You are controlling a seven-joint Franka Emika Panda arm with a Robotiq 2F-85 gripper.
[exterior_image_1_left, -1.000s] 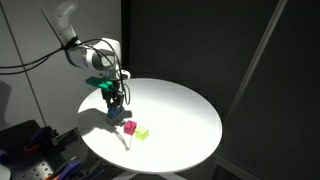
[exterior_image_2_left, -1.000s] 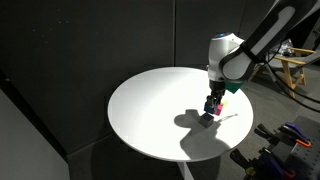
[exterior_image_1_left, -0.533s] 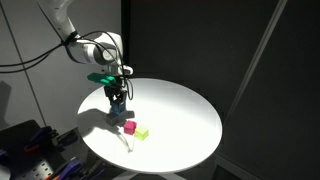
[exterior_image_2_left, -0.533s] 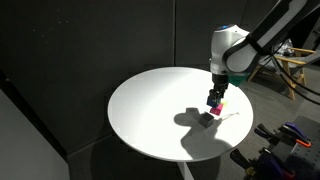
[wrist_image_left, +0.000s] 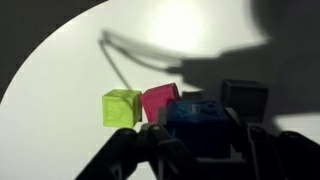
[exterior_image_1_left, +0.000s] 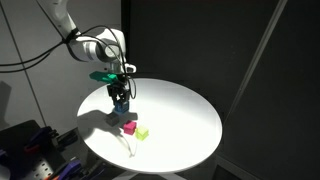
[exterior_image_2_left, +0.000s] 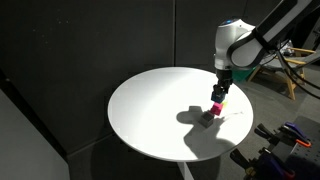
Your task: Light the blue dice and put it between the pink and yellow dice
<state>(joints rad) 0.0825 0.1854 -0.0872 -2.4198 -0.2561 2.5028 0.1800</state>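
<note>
My gripper (wrist_image_left: 198,135) is shut on the blue dice (wrist_image_left: 198,118) and holds it above the round white table (exterior_image_1_left: 175,115). In an exterior view the gripper (exterior_image_1_left: 121,98) hangs over the table, up and left of the pink dice (exterior_image_1_left: 129,127) and the yellow dice (exterior_image_1_left: 142,132). The pink dice (wrist_image_left: 160,101) and yellow dice (wrist_image_left: 121,107) sit side by side, touching, on the table. In an exterior view the gripper (exterior_image_2_left: 219,93) hovers above the pink dice (exterior_image_2_left: 217,108); the yellow dice is mostly hidden there.
The arm casts a dark shadow (exterior_image_2_left: 195,117) on the table. Dark walls stand behind the table. A thin line (wrist_image_left: 120,65) lies on the table by the dice. Dark equipment (exterior_image_1_left: 30,150) stands beside the table.
The gripper has risen with the blue dice, lifting it higher over the table and toward the pink dice.
</note>
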